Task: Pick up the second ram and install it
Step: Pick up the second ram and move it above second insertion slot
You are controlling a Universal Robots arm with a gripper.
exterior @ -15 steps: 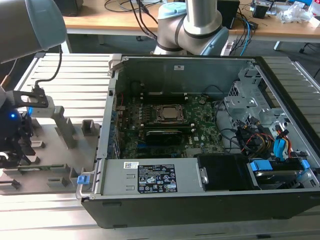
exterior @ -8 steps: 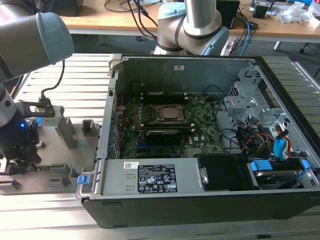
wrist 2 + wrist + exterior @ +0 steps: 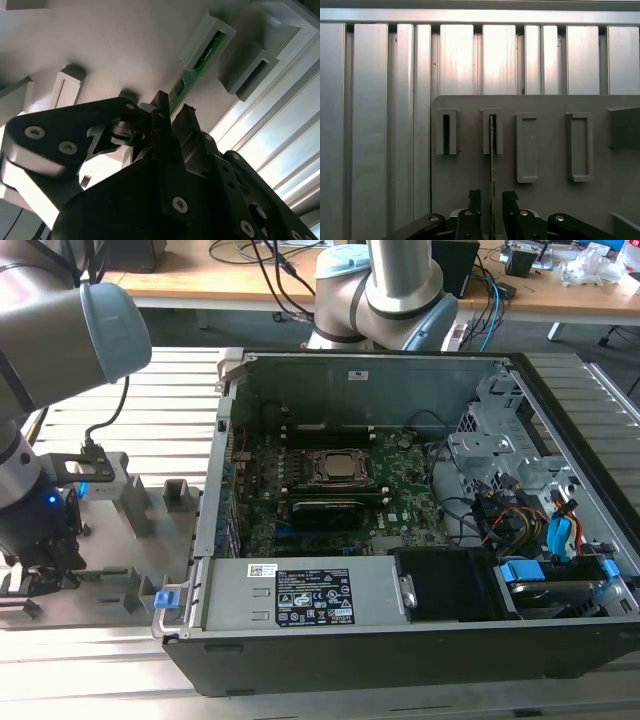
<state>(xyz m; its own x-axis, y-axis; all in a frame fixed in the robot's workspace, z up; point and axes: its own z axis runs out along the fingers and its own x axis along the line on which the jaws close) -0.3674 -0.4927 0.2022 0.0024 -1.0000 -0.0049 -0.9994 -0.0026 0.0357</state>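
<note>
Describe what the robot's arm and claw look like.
The arm is a silver-grey tube with pale blue-grey joint caps. A black cable runs to its wrist, where a small blue light glows. The claw is black, built of flat linked plates fastened with silver screws.

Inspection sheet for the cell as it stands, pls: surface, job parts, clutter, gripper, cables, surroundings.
Surface: grey fixture plate on a slotted aluminium table.
Job's things: second ram stands on edge in a holder slot on the plate; motherboard sits in the open PC case.
Clutter: neighbouring slot looks empty.
Gripper: gripper open, jaws straddling the ram with a gap each side.
Cables: black cable at the arm's wrist; coloured wiring inside the case.
Surroundings: wooden desk behind the case.
</note>
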